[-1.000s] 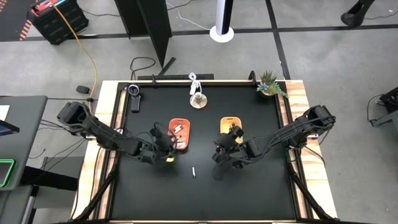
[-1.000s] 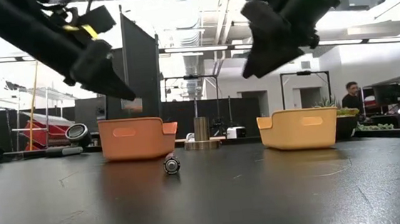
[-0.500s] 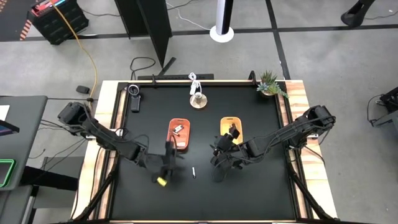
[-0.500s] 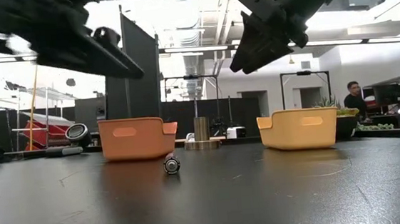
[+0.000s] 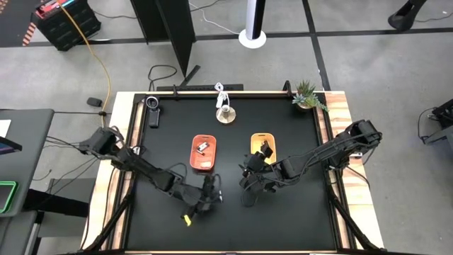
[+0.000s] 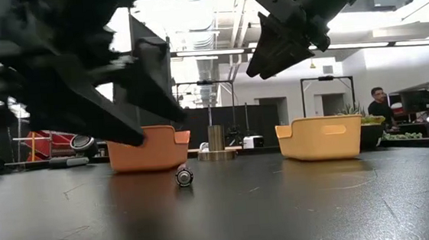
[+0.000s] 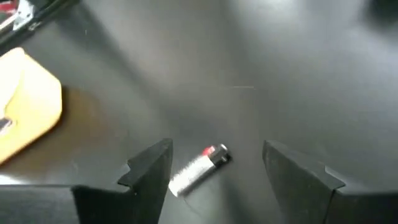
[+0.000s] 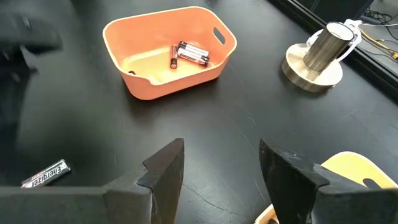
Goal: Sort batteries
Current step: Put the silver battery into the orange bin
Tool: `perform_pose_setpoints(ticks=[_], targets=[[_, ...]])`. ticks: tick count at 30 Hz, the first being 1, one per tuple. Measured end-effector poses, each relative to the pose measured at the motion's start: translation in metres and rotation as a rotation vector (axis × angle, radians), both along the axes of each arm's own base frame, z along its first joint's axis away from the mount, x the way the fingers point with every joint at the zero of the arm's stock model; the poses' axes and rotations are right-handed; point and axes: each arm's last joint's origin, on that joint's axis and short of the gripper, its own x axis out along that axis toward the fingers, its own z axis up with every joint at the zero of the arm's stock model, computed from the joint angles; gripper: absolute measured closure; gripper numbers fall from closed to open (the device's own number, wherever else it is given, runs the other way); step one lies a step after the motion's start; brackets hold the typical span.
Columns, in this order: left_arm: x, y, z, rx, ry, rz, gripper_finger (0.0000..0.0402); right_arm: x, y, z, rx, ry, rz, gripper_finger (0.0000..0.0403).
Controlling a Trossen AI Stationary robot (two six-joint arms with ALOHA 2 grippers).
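I have the left gripper (image 7: 214, 171) low over the black table (image 5: 283, 219), fingers spread wide and nothing between them yet, because the one loose silvery cylindrical battery with a red end (image 7: 199, 168) lies flat on the mat right in the gap, ready to be straddled. In the overhead view this spot sits at about six o'clock from the orange oblong plastic tray (image 5: 203, 153), where dark red-marked cells (image 8: 194, 53) already rest. My right gripper (image 8: 221, 165) waits empty with fingers apart, at seven o'clock from the yellow oblong tray (image 5: 262, 140). I judge lowering and closing comes next
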Motion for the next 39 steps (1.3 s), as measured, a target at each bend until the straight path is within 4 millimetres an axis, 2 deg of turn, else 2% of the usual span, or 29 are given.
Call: perform_pose_setpoints(ticks=[4,8,11,18,24,35,39], targets=[[0.020,0.000,-0.004,0.055,0.078,-0.046,0.0139,0.000,0.000,0.000,0.000,-0.001,0.000,0.0180],[0.037,0.007,-0.011,0.101,0.211,-0.028,0.0137,0.000,0.000,0.000,0.001,-0.001,0.000,0.0180],[0.048,0.011,-0.009,0.106,0.239,-0.012,0.0141,0.000,0.000,0.000,0.001,-0.001,0.000,0.0180],[0.054,0.026,-0.010,0.053,0.322,-0.002,0.0157,0.000,0.000,0.000,0.000,0.003,0.001,0.0180],[0.052,0.030,-0.011,-0.015,0.370,0.035,0.0207,0.000,0.000,0.000,-0.002,0.005,0.003,0.0180],[0.049,0.030,-0.014,-0.060,0.423,0.050,0.0355,0.000,0.000,0.000,-0.001,0.003,0.002,0.0180],[0.047,0.026,-0.014,-0.049,0.422,0.054,0.0362,0.000,0.000,0.000,0.000,0.003,0.001,0.0180]])
